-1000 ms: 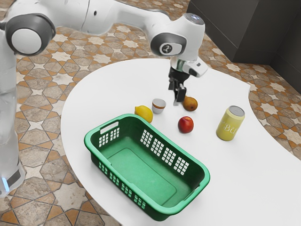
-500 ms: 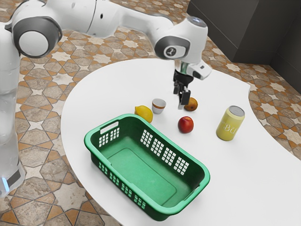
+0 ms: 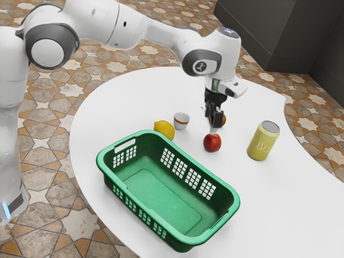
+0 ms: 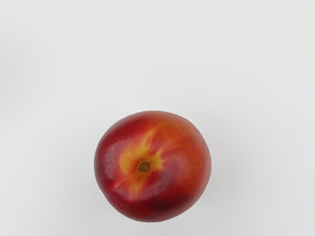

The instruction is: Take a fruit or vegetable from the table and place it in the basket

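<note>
One red fruit point(image 3: 212, 143) lies almost straight under the jaws, which stand apart, so mainly downward travel seems needed.

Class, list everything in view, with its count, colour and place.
Basket: one, green, on table
Lemon: one, yellow, beside basket
Cup: one, white, brown-banded, beside lemon
Nectarine: one, red, below gripper
Round fruit: one, orange-brown, partly behind gripper
Can: one, yellow, exterior view's right
Table: one, white, under these
Floor: one, brown-patterned, below table
Panelled block: one, dark grey, beyond table
Arm: one, white and grey, over table
Gripper: one, black, above nectarine
</note>
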You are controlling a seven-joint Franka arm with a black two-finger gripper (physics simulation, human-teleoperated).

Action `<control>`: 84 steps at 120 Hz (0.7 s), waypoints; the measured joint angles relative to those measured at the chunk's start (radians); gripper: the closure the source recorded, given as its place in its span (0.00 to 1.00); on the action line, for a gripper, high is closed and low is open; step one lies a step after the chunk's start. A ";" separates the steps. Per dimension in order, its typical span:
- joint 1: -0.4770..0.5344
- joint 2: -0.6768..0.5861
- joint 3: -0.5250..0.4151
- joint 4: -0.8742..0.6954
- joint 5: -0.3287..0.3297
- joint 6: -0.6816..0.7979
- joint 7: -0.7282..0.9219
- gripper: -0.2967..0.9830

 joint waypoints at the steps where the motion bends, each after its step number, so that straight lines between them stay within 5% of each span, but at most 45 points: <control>1: 0.002 0.001 -0.002 0.000 -0.001 0.001 0.001 0.23; 84: 0.040 0.101 -0.042 0.066 -0.043 0.016 0.037 0.23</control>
